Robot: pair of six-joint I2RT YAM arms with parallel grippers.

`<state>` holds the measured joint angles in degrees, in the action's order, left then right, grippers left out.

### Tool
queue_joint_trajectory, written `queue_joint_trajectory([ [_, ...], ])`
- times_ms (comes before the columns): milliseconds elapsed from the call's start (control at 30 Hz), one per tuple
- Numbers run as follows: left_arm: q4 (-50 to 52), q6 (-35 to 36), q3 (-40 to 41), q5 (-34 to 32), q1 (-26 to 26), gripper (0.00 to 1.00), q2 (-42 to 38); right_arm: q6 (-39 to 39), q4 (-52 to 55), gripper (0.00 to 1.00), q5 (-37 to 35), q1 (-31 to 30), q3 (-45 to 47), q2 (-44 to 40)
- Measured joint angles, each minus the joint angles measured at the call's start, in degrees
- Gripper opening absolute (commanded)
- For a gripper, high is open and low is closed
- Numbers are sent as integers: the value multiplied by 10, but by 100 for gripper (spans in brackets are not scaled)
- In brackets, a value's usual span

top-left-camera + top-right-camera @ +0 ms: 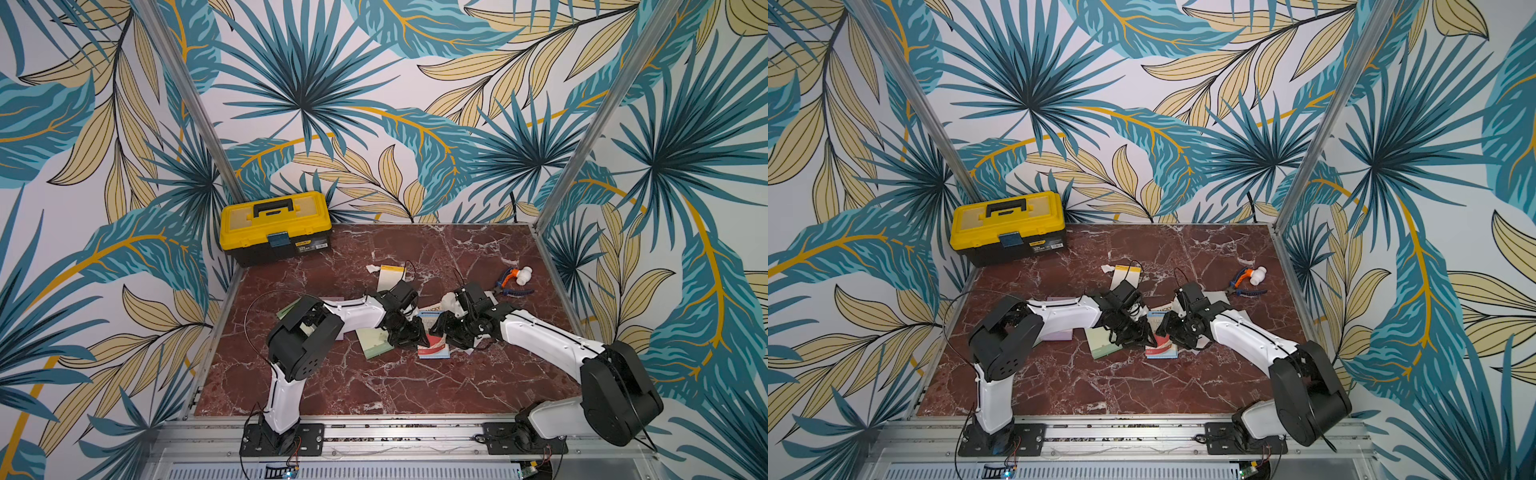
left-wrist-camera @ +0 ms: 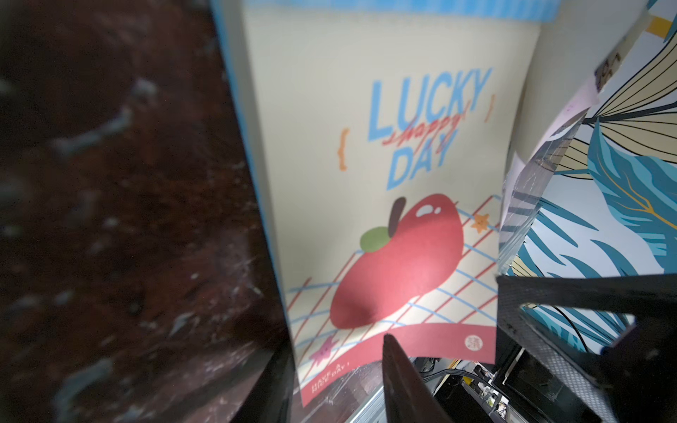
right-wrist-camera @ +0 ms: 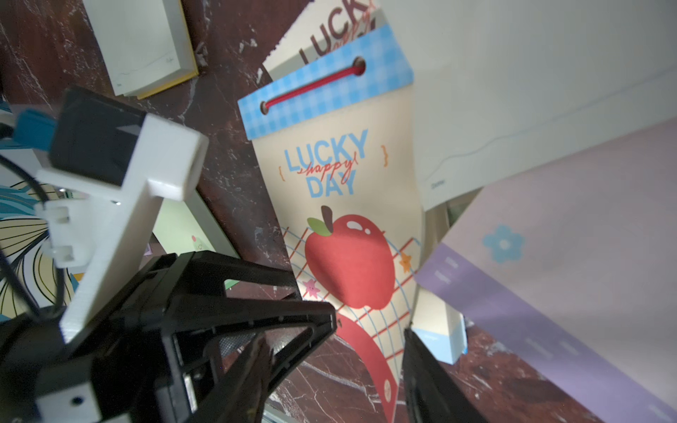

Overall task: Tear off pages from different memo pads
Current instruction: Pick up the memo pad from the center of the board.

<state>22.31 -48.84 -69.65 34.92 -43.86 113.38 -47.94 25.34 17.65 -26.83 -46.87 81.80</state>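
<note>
On the table (image 1: 374, 386), the apple pad (image 3: 322, 99) lay centrally between both arms. Its top page (image 3: 351, 256) curled up at the lower edge. The right fingers (image 3: 425, 373) stood apart astride that edge; whether the left fingers (image 3: 293, 315) gripped could not be told.

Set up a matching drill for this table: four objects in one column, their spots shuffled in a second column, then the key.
Objects
1. yellow toolbox
2. apple memo pad
3. green memo pad
4. white-headed mallet

Spots
A. near the right edge of the table
B. between the left gripper and the right gripper
C. far left corner of the table
D. partly hidden under the left gripper

Pairs: 1-C, 2-B, 3-D, 4-A
</note>
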Motion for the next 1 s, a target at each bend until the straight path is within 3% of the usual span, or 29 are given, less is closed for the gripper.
queue_joint_trajectory([
  [733, 2, 0, 0, 0, 0, 41, 0, -5, 2, 58, -7, -1, 0, 31],
  [1000, 3, 0, 0, 0, 0, 41, 0, -5, 2, 52, -3, -1, -1, 32],
])
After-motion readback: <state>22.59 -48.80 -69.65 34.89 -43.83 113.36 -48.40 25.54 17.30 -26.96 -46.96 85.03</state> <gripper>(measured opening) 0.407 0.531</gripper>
